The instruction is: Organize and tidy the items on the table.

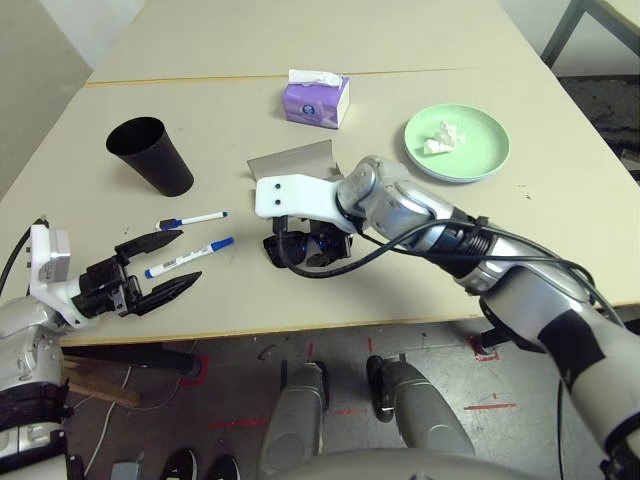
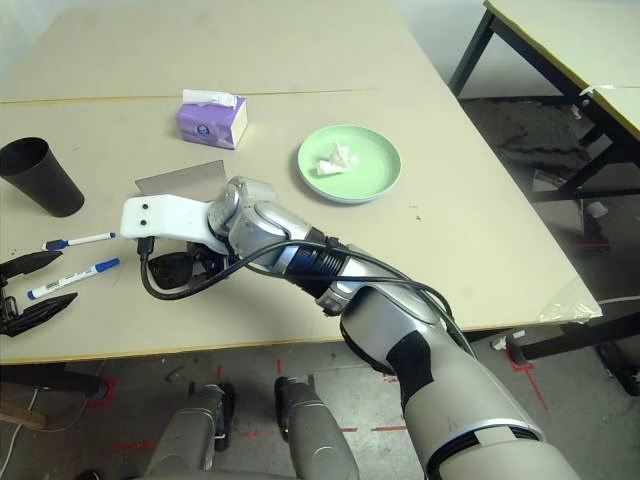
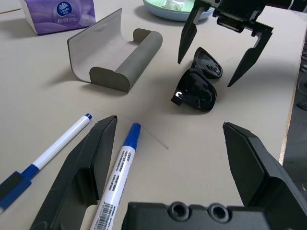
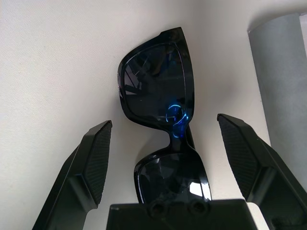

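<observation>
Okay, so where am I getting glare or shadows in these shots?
Right wrist view: white glare and blue reflections on the sunglasses; soft shadow beside the grey case. Left wrist view: shadow left of the tissue pack.

"Vinda" in white on purple tissue pack [image 3: 60,14] (small Chinese characters beneath)

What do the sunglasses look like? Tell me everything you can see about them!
The sunglasses are black and shiny, like smooth plastic, with two big dark lenses joined by a narrow bridge. Blue light glints near the bridge, and a white shine sits on one lens. They lie on the table, beside the open grey case. The right end effector is open, its two fingers on either side of them, and it isn't gripping them.
</observation>
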Controlling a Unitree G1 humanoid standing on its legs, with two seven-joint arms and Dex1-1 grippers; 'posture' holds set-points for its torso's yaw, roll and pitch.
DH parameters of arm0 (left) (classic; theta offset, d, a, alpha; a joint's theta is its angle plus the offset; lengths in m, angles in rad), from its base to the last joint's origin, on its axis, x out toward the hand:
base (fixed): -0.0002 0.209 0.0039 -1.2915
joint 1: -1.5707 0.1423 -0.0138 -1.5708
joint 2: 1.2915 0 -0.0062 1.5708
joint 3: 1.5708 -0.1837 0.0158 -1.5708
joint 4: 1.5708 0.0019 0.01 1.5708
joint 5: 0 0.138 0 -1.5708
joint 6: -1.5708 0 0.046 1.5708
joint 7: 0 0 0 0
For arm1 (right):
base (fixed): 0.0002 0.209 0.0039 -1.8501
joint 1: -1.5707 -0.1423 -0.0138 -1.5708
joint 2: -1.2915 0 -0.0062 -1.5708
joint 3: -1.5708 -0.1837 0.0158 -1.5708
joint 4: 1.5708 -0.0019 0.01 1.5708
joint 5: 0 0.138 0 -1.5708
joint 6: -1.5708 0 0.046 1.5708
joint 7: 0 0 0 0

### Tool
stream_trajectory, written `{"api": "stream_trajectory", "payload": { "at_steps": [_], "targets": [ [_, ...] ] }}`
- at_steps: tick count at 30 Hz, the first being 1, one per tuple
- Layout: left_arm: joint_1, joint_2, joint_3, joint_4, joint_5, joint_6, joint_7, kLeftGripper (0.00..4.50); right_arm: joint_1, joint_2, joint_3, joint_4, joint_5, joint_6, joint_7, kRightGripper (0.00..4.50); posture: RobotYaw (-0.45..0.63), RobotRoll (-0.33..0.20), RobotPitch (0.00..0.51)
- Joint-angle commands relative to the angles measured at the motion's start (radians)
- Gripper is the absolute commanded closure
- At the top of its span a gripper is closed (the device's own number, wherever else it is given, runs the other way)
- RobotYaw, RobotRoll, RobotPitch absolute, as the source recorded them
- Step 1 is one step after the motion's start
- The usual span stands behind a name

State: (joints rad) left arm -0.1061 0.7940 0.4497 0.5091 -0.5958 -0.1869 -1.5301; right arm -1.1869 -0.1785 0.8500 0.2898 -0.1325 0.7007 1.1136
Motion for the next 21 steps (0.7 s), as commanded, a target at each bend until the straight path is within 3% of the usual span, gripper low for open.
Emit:
{"api": "stream_trajectory", "payload": {
  "at_steps": [1,15,18,21],
  "targets": [
    [0.023,-0.011,0.011,0.004,-0.003,-0.012,-0.006,0.0,0.026,0.0,0.003,0.007,-0.026,-0.034,0.011,0.03,0.06,0.0,0.208],
    [0.023,-0.014,0.007,-0.018,-0.005,0.0,0.004,0.0,0.046,0.005,-0.008,0.023,-0.087,-0.07,0.037,0.03,0.06,0.0,0.205],
    [0.026,-0.016,0.005,-0.038,-0.006,0.01,0.012,0.0,0.049,0.009,-0.013,0.019,-0.088,-0.063,0.042,0.63,0.06,0.0,0.208],
    [0.033,-0.02,0.002,-0.068,-0.009,0.026,0.024,0.0,0.053,0.009,-0.015,0.013,-0.088,-0.058,0.046,1.73,0.06,0.0,0.208]
  ]
}}
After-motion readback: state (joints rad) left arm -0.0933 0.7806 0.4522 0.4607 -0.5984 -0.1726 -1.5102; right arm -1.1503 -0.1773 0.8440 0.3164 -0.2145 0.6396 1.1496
